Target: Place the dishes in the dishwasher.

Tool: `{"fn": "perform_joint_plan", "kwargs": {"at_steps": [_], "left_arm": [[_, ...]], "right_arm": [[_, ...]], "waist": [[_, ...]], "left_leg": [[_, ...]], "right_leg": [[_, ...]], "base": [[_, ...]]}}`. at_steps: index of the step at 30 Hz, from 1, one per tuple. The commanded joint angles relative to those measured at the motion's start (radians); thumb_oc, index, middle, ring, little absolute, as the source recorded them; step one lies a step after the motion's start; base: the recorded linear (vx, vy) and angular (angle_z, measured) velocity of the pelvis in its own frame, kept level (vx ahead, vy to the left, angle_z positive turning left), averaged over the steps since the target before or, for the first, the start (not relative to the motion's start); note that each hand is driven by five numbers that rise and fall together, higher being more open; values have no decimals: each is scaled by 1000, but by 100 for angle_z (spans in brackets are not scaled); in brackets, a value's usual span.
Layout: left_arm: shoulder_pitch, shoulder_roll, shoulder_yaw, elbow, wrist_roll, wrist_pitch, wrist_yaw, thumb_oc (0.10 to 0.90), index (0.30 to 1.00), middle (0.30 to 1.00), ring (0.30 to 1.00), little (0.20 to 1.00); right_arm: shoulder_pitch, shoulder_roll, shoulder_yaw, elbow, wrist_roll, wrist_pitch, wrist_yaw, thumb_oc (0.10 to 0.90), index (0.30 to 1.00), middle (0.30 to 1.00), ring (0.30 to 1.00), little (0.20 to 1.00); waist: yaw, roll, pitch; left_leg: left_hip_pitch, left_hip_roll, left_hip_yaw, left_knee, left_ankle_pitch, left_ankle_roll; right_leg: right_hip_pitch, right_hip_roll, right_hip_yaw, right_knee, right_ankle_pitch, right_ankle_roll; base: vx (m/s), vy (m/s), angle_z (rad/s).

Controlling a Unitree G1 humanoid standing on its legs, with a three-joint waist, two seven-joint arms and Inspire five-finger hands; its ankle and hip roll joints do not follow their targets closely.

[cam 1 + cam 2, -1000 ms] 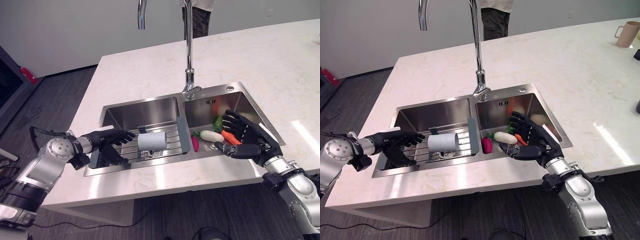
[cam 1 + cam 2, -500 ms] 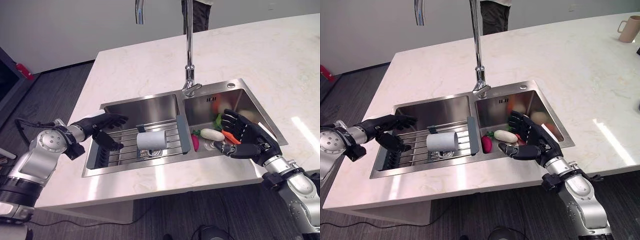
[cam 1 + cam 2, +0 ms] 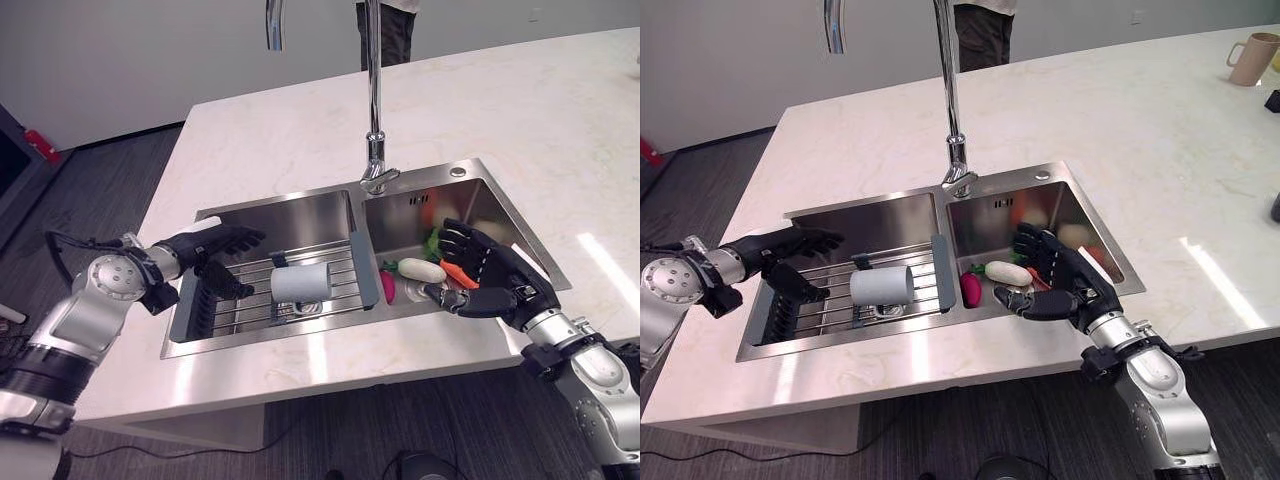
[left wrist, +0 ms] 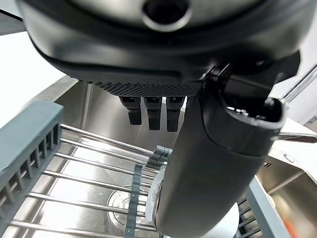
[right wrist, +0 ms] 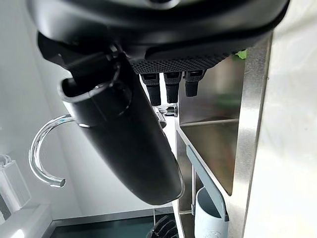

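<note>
Lifted clear of the rack (image 3: 255, 300) since a second ago, left robot hand (image 3: 205, 252) spread empty beside the pale cup (image 3: 301, 282) lying sideways there, right robot hand (image 3: 487, 280) open over the sink (image 3: 500, 225); likely to roll if nudged.

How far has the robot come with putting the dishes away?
Nothing looks done yet. The grey cup lies on its side on the sink rack. The left robot hand is open over the rack, the right robot hand open over the other basin; both hold nothing.
</note>
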Motion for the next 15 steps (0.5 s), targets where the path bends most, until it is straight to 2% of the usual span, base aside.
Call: {"fn": "perform_joint_plan", "kwargs": {"at_steps": [1,15], "left_arm": [[-169,-1,44,23,32,-56,70,800,900,900,900,900],[-225,-38,-12,108,71,-56,50,800,900,900,900,900]], "right_arm": [[-126,0,-45,-46,18,-136,16,800,900,900,900,900],[-122,0,-56,-44,15,-130,44,800,900,900,900,900]], "waist": [[-18,13,-62],[-52,16,-61]], "left_leg": [[-23,2,40,191,-253,16],[-13,4,67,191,-261,22]], "right_leg": [[70,-26,-69,-55,-91,40],[63,-14,-40,-55,-86,42]], "base": [[15,10,-3],[15,7,-9]]}}
